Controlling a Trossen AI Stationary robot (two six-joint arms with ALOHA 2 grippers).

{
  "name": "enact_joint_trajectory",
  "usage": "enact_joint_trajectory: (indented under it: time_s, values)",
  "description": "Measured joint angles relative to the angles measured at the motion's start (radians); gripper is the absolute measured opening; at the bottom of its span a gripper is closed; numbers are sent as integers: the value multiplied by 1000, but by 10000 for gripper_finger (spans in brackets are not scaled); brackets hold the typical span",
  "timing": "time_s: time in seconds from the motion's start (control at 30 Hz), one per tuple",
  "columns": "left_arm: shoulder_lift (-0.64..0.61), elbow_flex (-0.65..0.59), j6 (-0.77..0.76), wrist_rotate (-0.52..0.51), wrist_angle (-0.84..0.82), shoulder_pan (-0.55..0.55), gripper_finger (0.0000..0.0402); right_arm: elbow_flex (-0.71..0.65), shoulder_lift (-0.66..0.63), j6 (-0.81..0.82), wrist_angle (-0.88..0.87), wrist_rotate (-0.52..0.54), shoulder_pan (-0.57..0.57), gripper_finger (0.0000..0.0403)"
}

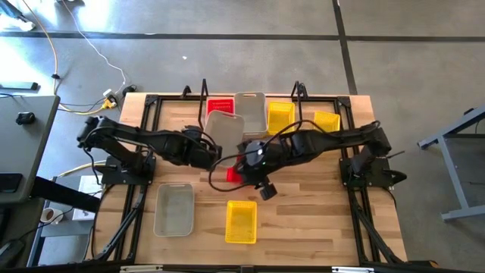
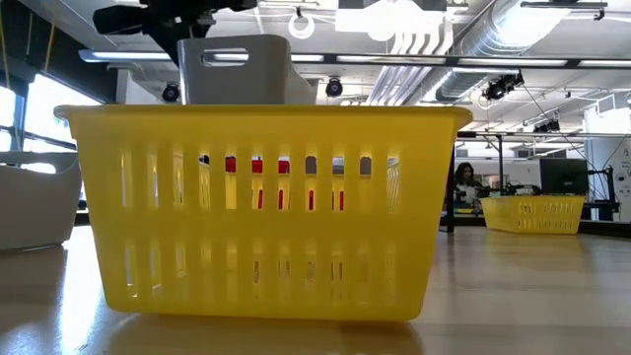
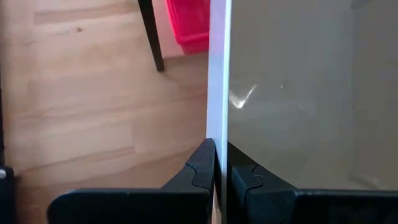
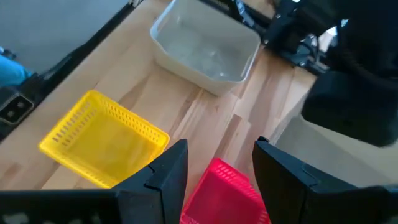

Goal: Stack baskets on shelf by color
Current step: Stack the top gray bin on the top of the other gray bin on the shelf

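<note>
My left gripper (image 1: 211, 157) (image 3: 222, 171) is shut on a clear-grey basket (image 1: 225, 130), which shows lifted near the shelf's front in the high view and raised in the low view (image 2: 237, 69). My right gripper (image 1: 254, 171) (image 4: 221, 171) is open above a red basket (image 1: 232, 174) (image 4: 224, 190) that rests on the table; its fingers stand on either side of the basket's end. On the shelf (image 1: 345, 106) stand a red basket (image 1: 220, 106), a clear-grey one (image 1: 250, 105) and two yellow ones (image 1: 280, 117) (image 1: 327, 121). My left gripper pinches the clear-grey basket's thin side wall (image 3: 217, 124) at its rim, one finger (image 3: 200, 169) outside the basket and the other (image 3: 247, 177) inside. The basket is lifted clear of the table.
A clear-grey basket (image 1: 174, 208) (image 4: 205, 46) and a yellow basket (image 1: 241, 221) (image 4: 102, 140) sit on the near half of the table; the yellow one fills the low view (image 2: 261, 212). Black shelf rods (image 3: 151, 34) and posts stand along the far half.
</note>
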Motion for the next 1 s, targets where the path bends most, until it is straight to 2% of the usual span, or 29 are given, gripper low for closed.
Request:
enact_joint_trajectory:
  time_s: [0.3, 0.43, 0.77, 1.0]
  values:
    - [16, 0, -54, 4, 16, -46, 0, 0, 80, -18, 21, 54, -1, 165]
    - [16, 0, -63, 3, 25, -61, 0, 0, 107, -21, 37, 123, -1, 165]
    - [15, 0, -62, 7, 82, -78, 0, 0, 134, 34, 29, 140, -5, 165]
    - [15, 0, -19, -4, 170, -77, 0, 0, 152, 95, -38, 167, -10, 117]
